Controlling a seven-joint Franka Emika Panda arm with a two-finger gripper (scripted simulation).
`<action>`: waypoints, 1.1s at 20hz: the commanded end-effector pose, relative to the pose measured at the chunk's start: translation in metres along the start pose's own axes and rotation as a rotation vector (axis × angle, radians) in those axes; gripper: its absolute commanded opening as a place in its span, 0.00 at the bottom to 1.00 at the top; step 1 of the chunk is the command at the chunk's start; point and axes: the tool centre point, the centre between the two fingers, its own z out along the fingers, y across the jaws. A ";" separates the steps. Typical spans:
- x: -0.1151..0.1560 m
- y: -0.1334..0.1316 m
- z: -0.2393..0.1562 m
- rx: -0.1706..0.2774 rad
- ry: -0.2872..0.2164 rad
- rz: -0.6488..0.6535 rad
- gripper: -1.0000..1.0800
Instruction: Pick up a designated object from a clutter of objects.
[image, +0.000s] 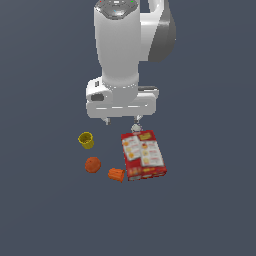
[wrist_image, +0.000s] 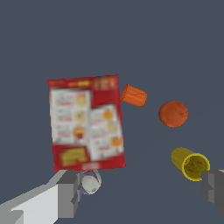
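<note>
Hand (image: 121, 120) wide open, holding nothing, hanging above the clutter. Small yellow cup (image: 86, 140) standing upright, mouth open, apart from the orange ball (image: 92, 164) and well apart from the red box (image: 143, 155). Risk of tipping over if one finger (wrist_image: 215, 190) pushes its round wall first; also of catching the tiny white item (wrist_image: 91, 182) just beside the other finger. Plain dark counter (image: 45, 210), no edges visible, no room visible.
</note>
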 end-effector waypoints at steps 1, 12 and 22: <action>-0.002 0.016 0.015 0.005 0.001 -0.015 0.96; -0.027 0.100 0.098 0.017 0.009 -0.097 0.96; -0.068 0.163 0.158 0.007 0.011 -0.157 0.96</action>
